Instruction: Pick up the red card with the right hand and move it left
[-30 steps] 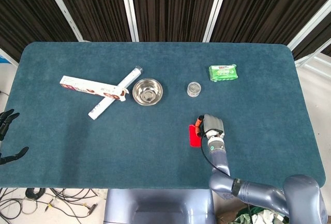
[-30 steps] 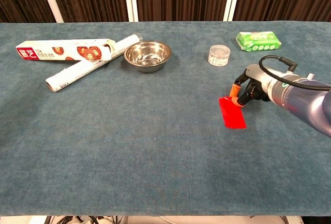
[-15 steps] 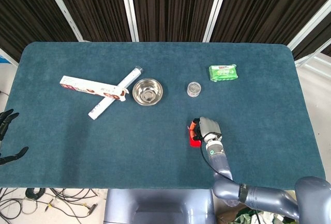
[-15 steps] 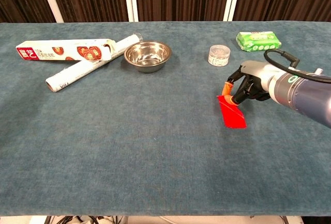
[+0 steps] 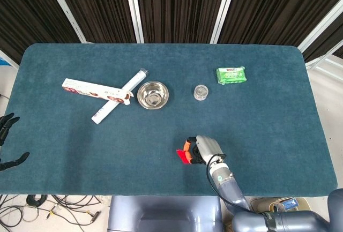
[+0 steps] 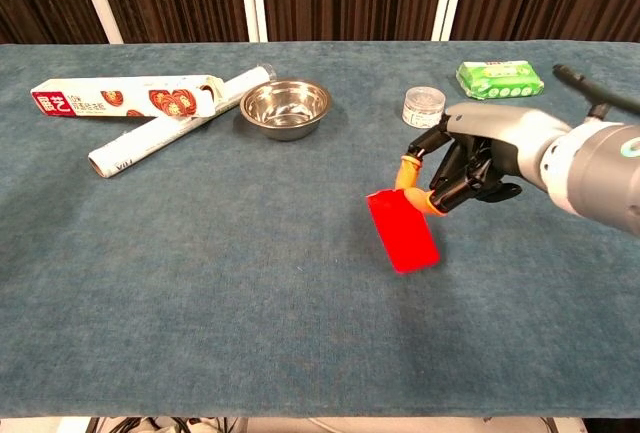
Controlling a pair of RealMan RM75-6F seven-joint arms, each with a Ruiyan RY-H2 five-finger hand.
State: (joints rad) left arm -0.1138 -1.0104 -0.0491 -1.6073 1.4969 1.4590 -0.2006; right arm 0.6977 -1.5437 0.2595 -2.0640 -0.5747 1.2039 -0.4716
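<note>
My right hand (image 6: 462, 165) (image 5: 202, 149) pinches the upper edge of the red card (image 6: 401, 230) (image 5: 184, 156) with orange-tipped fingers. The card hangs tilted, lifted off the teal table (image 6: 250, 283), in front of the table's middle right. In the head view only a small red sliver of the card shows beside the hand, near the table's front edge. My left hand (image 5: 7, 141) hangs with its fingers spread off the table's left side, holding nothing; the chest view does not show it.
A steel bowl (image 6: 286, 107) stands at the back centre. A foil box (image 6: 125, 96) lies across a roll (image 6: 180, 121) at the back left. A small clear jar (image 6: 423, 106) and a green wipes pack (image 6: 500, 79) sit at the back right.
My right hand has lifted the red card off the table and carried it left and toward the table's front edge. The left hand has stayed put.
</note>
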